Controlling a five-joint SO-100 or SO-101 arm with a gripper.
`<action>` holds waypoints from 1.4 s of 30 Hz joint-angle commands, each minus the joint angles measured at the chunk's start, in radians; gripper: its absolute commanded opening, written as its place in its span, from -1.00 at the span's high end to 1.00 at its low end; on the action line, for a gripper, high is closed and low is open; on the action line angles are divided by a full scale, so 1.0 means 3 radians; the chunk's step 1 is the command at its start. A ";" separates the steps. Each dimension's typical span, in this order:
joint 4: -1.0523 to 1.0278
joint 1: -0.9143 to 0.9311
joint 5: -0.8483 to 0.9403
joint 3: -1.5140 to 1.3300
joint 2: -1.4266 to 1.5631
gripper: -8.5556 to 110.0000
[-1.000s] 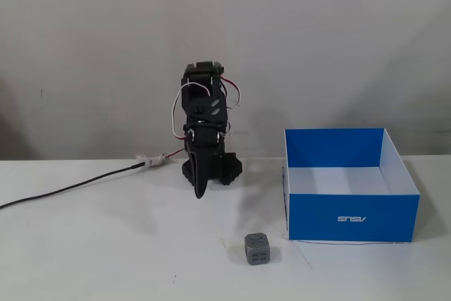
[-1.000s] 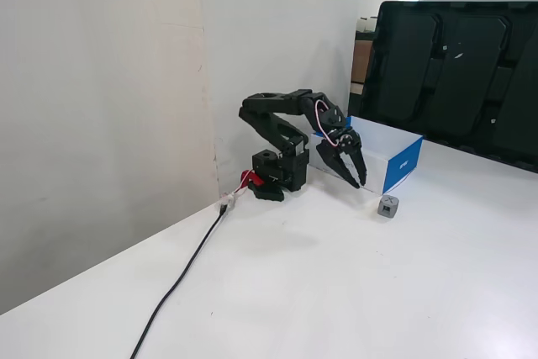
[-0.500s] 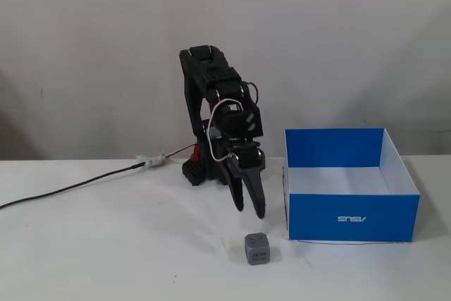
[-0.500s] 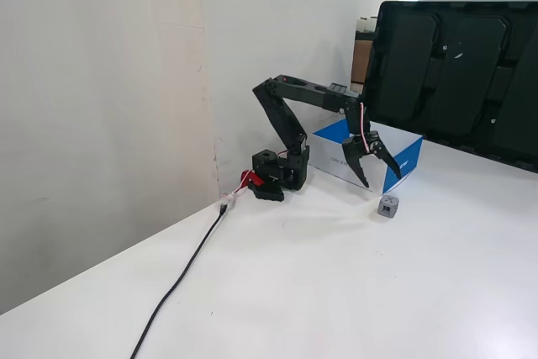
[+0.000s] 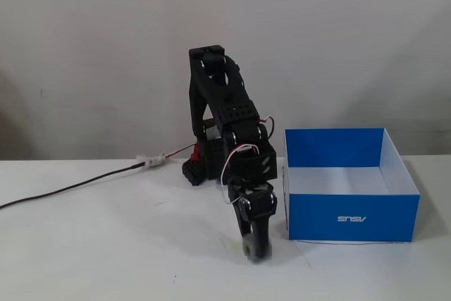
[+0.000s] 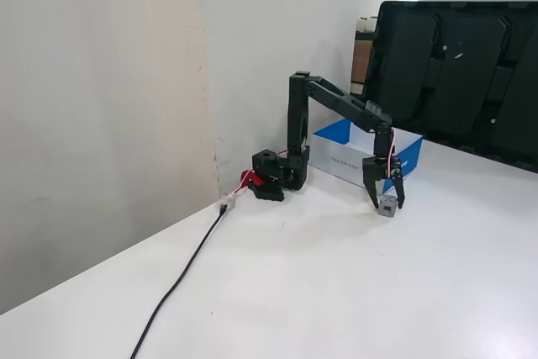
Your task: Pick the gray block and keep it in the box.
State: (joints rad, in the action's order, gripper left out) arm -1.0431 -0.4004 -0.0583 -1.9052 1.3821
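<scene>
The gray block (image 6: 387, 205) rests on the white table, and in a fixed view it sits between my gripper's two fingers. My gripper (image 6: 387, 203) points down with its jaws apart, straddling the block, its tips at table level. In the other fixed view the gripper (image 5: 255, 250) faces the camera and only a gray patch of the block (image 5: 249, 247) shows at its tip. The blue box (image 5: 352, 220), open-topped with a white floor, stands just right of the gripper there. It appears behind the gripper in the side-on fixed view (image 6: 409, 155). The box is empty.
The arm's base (image 5: 201, 167) stands at the wall, left of the box. A black cable (image 5: 70, 188) runs from it leftward across the table. A large black molded panel stands behind the box. A white wall closes the back.
</scene>
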 commanded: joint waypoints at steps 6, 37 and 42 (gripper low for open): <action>-0.0159 0.0179 -0.0031 0.0332 0.0307 0.85; -0.1278 -0.1340 0.0036 -0.0153 0.2511 0.42; -0.1299 -0.0286 0.0072 0.0159 0.2526 0.85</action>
State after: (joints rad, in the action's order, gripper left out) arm -1.4404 -0.5660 -0.0491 -1.9359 2.1322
